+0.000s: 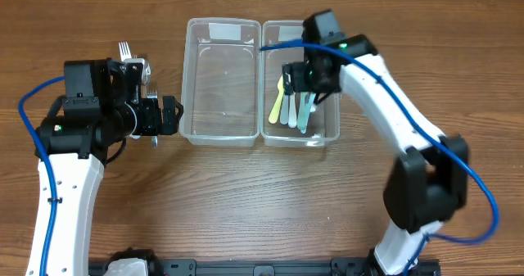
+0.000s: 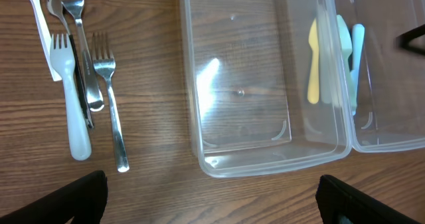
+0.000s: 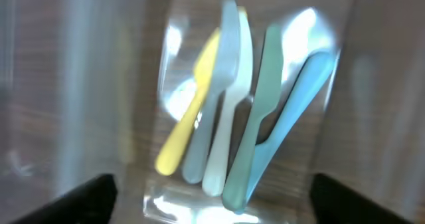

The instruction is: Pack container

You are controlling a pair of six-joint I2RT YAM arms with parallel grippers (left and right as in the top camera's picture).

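Two clear plastic containers stand side by side. The left container [image 1: 187, 79] is empty; it also shows in the left wrist view [image 2: 265, 165]. The right container [image 1: 336, 104] holds several pastel plastic utensils [image 1: 291, 108], seen close in the right wrist view [image 3: 229, 124]. Metal forks and a white plastic fork [image 2: 83, 84] lie on the table left of the empty container, partly hidden by the left arm in the overhead view [image 1: 127, 51]. My left gripper [image 1: 168, 115] is open and empty by the empty container's left front corner. My right gripper [image 1: 309, 79] hovers open and empty over the utensils.
The wooden table [image 1: 262, 202] stretches toward the front. The left arm's body sits over part of the fork pile. The right arm reaches in from the front right across the right container's far side.
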